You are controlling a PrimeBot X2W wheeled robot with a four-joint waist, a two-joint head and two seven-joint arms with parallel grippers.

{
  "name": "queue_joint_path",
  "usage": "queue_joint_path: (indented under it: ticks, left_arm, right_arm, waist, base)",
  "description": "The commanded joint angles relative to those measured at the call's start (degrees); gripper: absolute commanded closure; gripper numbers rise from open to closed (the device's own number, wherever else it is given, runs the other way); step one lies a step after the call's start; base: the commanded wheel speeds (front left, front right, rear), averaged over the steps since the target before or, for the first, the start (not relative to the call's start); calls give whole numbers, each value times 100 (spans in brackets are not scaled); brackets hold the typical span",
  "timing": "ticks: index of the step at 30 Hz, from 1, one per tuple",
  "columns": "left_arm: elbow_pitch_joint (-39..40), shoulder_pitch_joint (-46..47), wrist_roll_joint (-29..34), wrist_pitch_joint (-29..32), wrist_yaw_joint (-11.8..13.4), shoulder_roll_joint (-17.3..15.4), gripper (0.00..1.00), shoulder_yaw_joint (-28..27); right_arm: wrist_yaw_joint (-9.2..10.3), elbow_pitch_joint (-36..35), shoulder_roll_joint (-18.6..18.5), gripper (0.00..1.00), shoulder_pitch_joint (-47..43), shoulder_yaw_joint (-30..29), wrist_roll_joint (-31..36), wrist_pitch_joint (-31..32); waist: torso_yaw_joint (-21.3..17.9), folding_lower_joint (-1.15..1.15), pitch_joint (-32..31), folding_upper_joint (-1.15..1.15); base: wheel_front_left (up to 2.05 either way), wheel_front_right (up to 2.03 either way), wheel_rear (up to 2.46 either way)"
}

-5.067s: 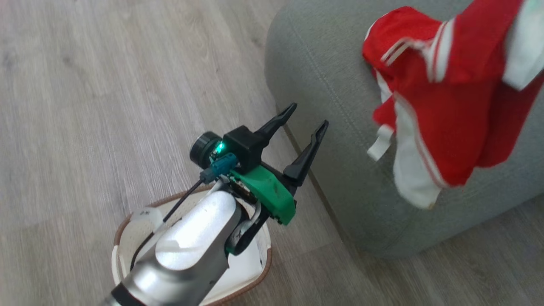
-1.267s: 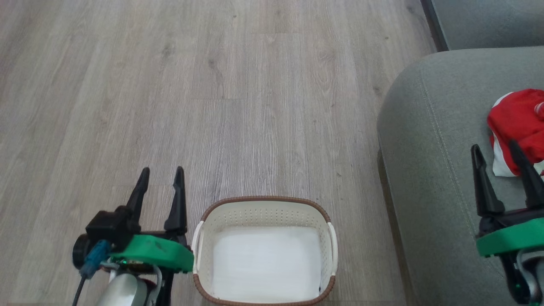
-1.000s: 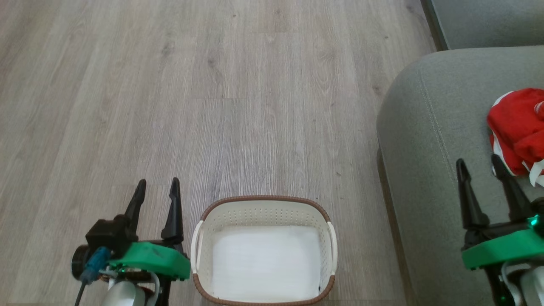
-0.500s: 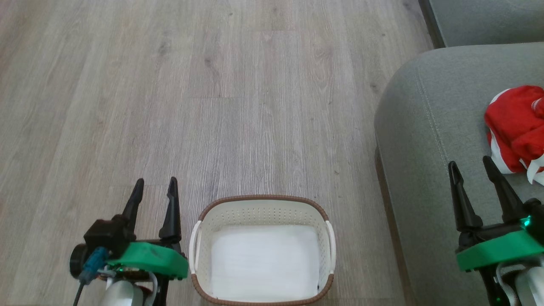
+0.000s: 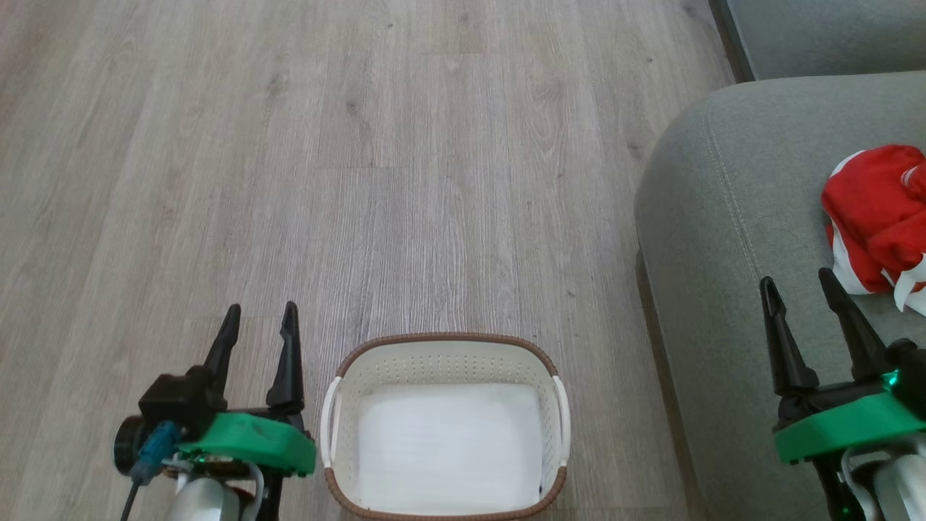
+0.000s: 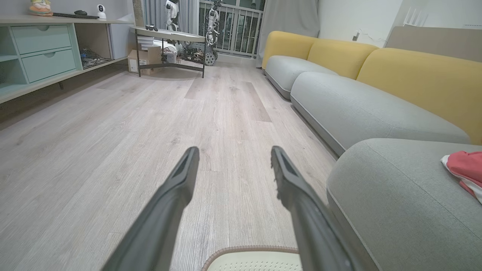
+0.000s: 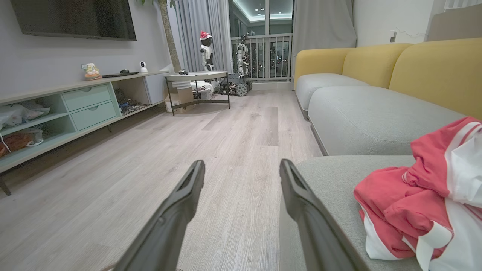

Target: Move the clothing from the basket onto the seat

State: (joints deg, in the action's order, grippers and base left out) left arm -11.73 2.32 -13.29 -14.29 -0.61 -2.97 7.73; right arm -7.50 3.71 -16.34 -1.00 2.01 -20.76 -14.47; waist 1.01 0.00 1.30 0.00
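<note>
1. The clothing (image 5: 875,217) is out of the basket (image 5: 445,337). The basket stands nearest the robot on the floor (image 5: 362,181), and its white bottom lies bare.
2. The left claw (image 5: 260,311) hangs just left of the basket, its tips about level with the far rim. Its fingers are spread, hold nothing and point away over the floor.
3. The right claw (image 5: 796,282) hangs well to the right of the basket, over the near part of the seat (image 5: 723,217). It too is spread and holds nothing.
4. The seat begins just right of the basket and runs on beyond it.
5. The clothing lies bunched on the seat, far right of the basket and beyond its far rim. That puts it just ahead and to the right of the right claw, apart from the tips.
6. The picture's edge cuts the heap, so its long axis cannot be told.
7. The right arm is much the nearer. With the basket bare, the carrying looks done, and any further nudge would fall to the right claw.
</note>
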Motion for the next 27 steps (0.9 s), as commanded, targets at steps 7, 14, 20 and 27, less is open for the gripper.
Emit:
queue_joint_path:
  ticks: [7,14,20,27]
  left_arm:
    - [-111,-2,-8,10,-44,11,100,-42]
    - [-390,-108,-220,75,-59,16,100,-66]
    - [-382,-84,-600,176,-90,16,100,-135]
    - [-372,-56,-1039,290,-126,15,100,-212]
  right_arm:
    - [-1,43,11,100,9,8,-48,3]
    - [-1,321,117,100,-61,61,-243,62]
    - [-1,358,169,100,-21,24,-594,157]
    - [-1,400,233,100,24,-19,-997,266]
  waist:
    - [0,0,-4,0]
    - [-3,0,-7,0]
    - [-8,0,-12,0]
    - [-14,0,-18,0]
  base:
    - [0,0,0]
    - [0,0,0]
    - [0,0,0]
    - [0,0,0]
